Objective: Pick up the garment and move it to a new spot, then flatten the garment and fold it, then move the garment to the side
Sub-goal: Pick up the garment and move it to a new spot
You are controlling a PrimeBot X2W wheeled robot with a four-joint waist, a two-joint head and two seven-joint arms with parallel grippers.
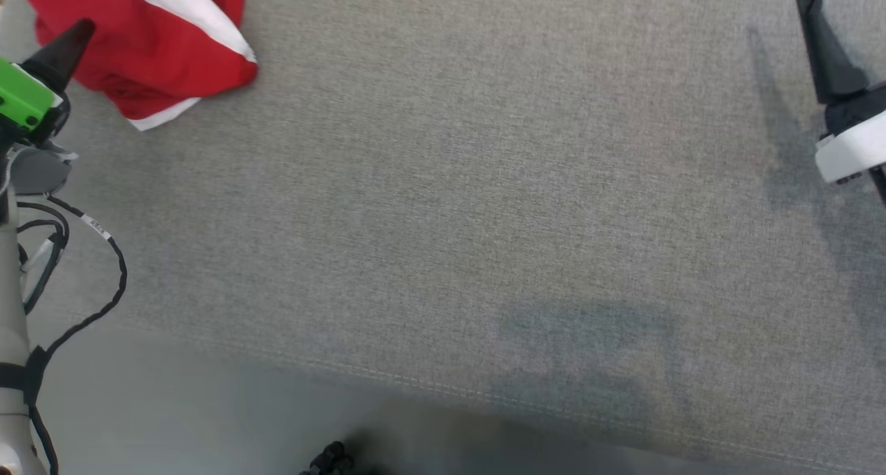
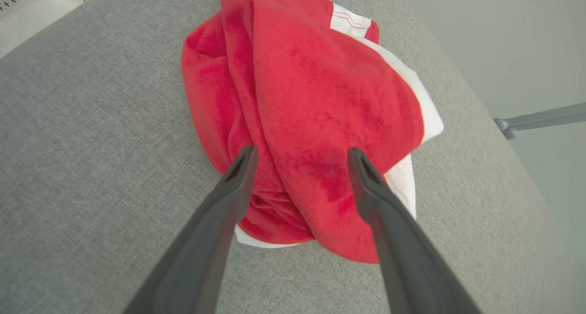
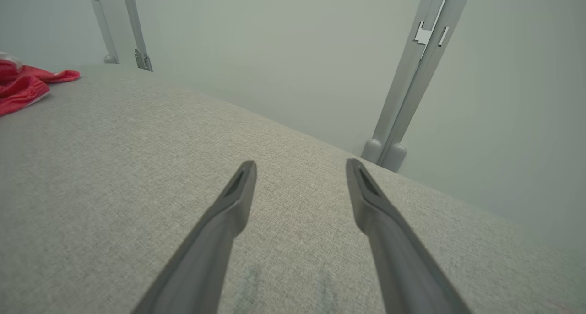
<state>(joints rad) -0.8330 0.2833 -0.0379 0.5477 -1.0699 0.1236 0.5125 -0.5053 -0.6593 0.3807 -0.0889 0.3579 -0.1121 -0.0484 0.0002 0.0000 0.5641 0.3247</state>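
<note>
Looking down from the head cam, I've got the garment at about 10 o'clock. It's a crumpled red heap with white bands, lying on the grey fabric counter.

My left hand is right by it. On the left wrist cam the two dark fingers stand wide apart with the red cloth showing between and beyond them. Nothing is pinched. I honestly can't tell if the tips touch the fabric or hang just above it. From the head cam one fingertip overlaps the heap's 9 o'clock edge, with the green block of the wrist just below it and a black cable looping down toward 7 o'clock.

My right hand is way over at 2 o'clock in the head view, well apart from the garment. Its fingers are spread too, with bare counter under them. On that wrist cam the garment is a red scrap at 10 o'clock, and grey posts rise past the counter's edge at 1 o'clock.
</note>
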